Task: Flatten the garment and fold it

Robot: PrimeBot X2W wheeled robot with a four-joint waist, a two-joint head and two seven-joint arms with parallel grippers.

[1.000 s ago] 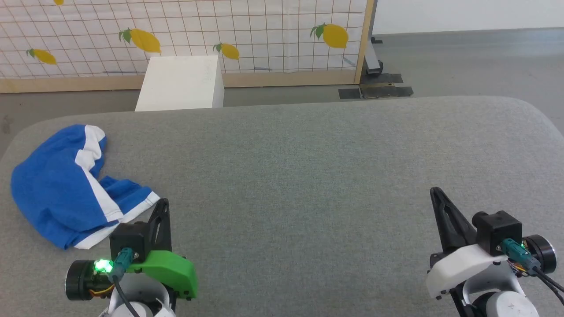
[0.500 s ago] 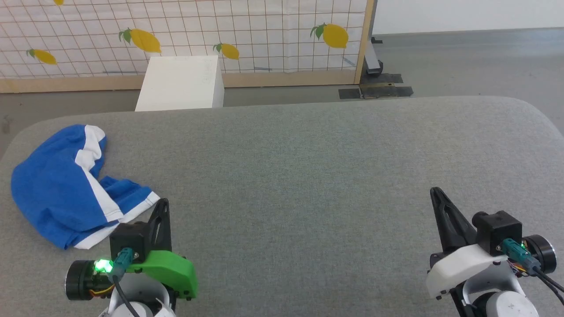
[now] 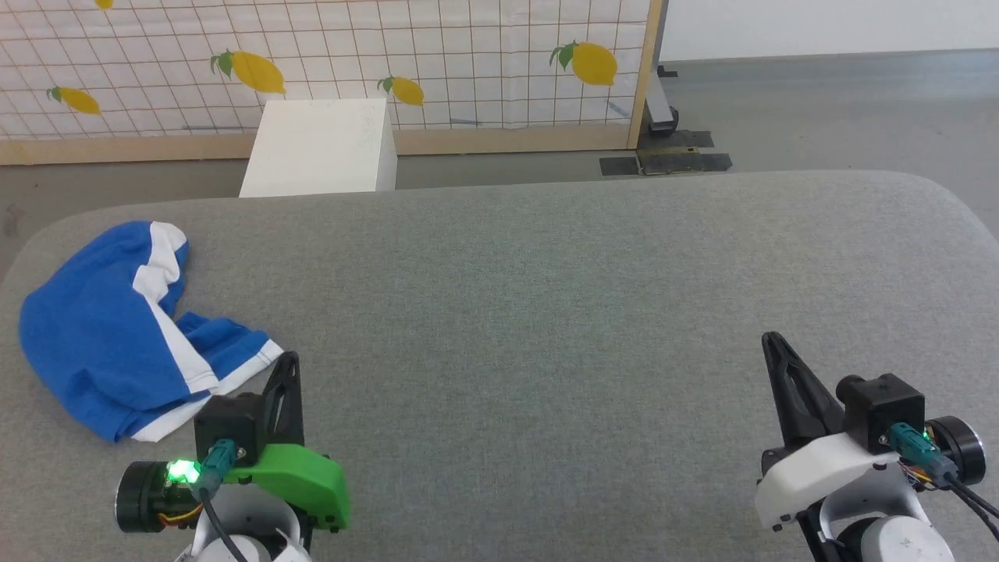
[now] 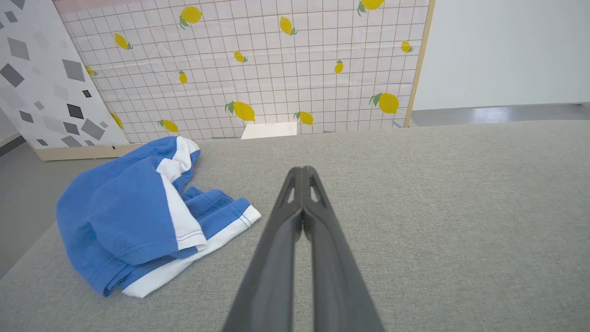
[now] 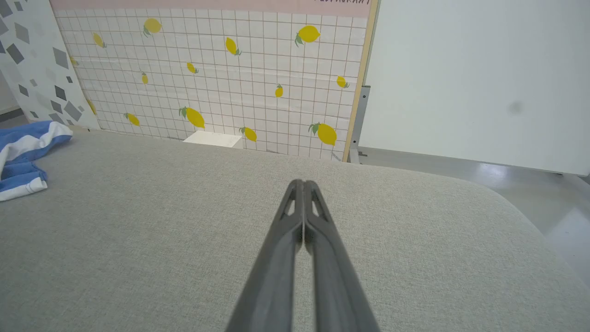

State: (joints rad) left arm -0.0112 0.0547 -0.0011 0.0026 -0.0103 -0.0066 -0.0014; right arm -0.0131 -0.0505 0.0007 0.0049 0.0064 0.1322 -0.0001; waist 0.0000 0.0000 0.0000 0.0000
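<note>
Blue shorts (image 3: 101, 336) bunched at the grey surface's (image 3: 546, 297) left end
Soft royal-blue fabric, white stripe and hem band, lies crumpled on coarse-woven, round-cornered padding; left gripper (image 3: 289, 359) just beside, right gripper (image 3: 769, 338) well apart, both jaws pressed together, empty.

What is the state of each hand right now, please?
Left hand: closed, holding nothing.
Right hand: closed, holding nothing.

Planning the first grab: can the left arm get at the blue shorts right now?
Probably yes: the shorts lie crumpled close beside the shut left gripper, only bare grey surface between; its jaws must open first.
</note>
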